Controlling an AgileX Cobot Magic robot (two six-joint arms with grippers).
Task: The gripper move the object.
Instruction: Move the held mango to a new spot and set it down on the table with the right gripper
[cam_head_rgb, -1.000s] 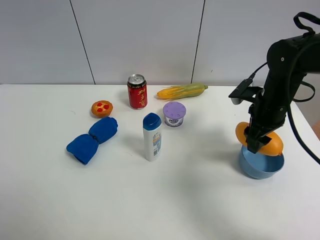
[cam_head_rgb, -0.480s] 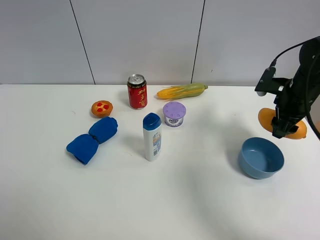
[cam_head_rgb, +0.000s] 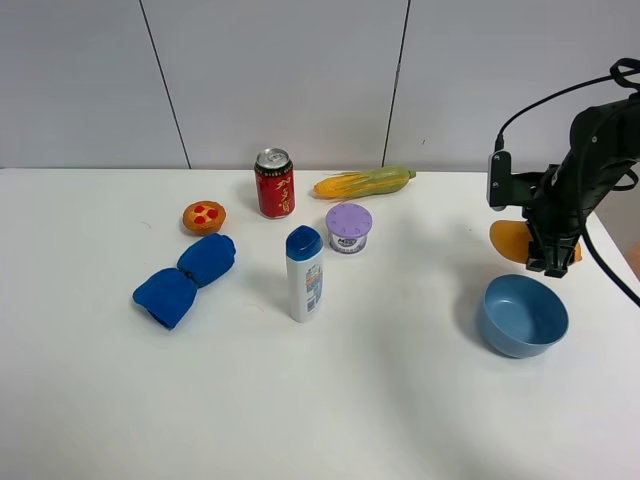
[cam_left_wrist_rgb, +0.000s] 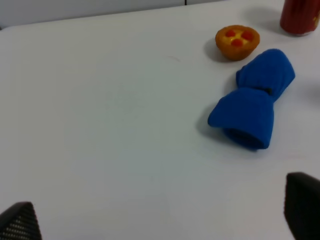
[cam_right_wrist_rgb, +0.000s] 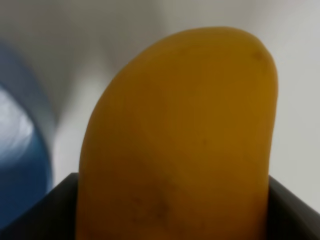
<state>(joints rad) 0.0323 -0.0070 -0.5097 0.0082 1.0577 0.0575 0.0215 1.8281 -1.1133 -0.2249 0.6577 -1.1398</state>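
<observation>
Clamping the smooth, oval orange-yellow mango (cam_head_rgb: 506, 240) just beyond the round blue bowl (cam_head_rgb: 522, 316), the jaws of the right gripper (cam_head_rgb: 550, 262) hide half of it — bench contact unclear; the jaws of the left gripper (cam_left_wrist_rgb: 161, 216) stand apart.

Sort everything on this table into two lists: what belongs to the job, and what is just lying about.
In the job: black right gripper, shut on the smooth orange-yellow mango-shaped fruit.

Lying about: round blue bowl, red drink can, yellow-green corn cob, purple-lidded cup, white bottle with blue cap, rolled blue cloth, small orange tart with red dots.
</observation>
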